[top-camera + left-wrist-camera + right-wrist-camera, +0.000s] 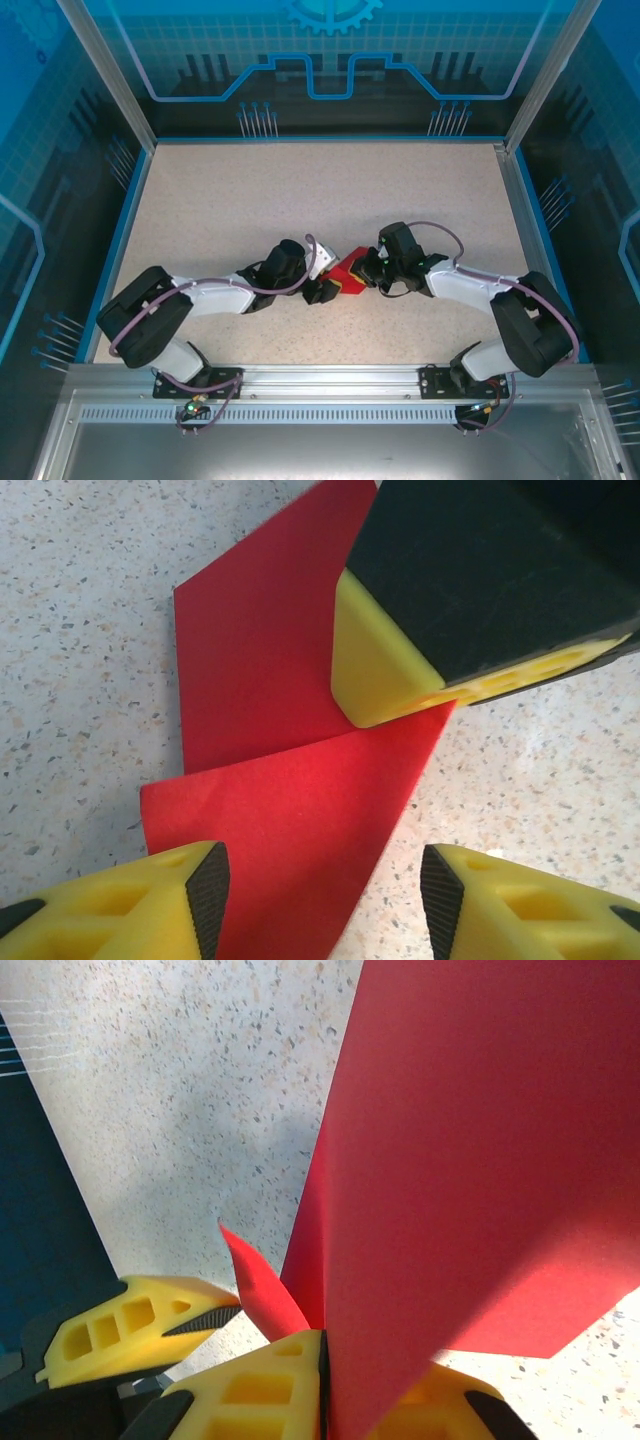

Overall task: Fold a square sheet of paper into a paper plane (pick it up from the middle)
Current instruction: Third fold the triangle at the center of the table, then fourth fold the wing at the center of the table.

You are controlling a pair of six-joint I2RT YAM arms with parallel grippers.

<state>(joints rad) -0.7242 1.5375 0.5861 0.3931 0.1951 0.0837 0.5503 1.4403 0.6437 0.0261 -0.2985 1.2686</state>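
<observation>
The square sheet of paper (pixel 347 271) is bright red, folded into layered flaps, and sits between the two grippers at the table's centre. My right gripper (pixel 325 1360) is shut on it, and the sheet (pixel 480 1160) rises from between its yellow fingers. A narrow flap curls out to the left. In the left wrist view one right finger (pixel 390 670) sits on the paper (pixel 270 660). My left gripper (pixel 325 890) is open, with a lower flap lying partly between its pads, untouched. One left finger (pixel 150 1330) shows beside the right jaws.
The speckled table (pixel 300 190) stretches free behind and to both sides of the grippers. Blue walls with metal posts (pixel 110 80) enclose it. An aluminium rail (pixel 320 385) carries both arm bases along the near edge.
</observation>
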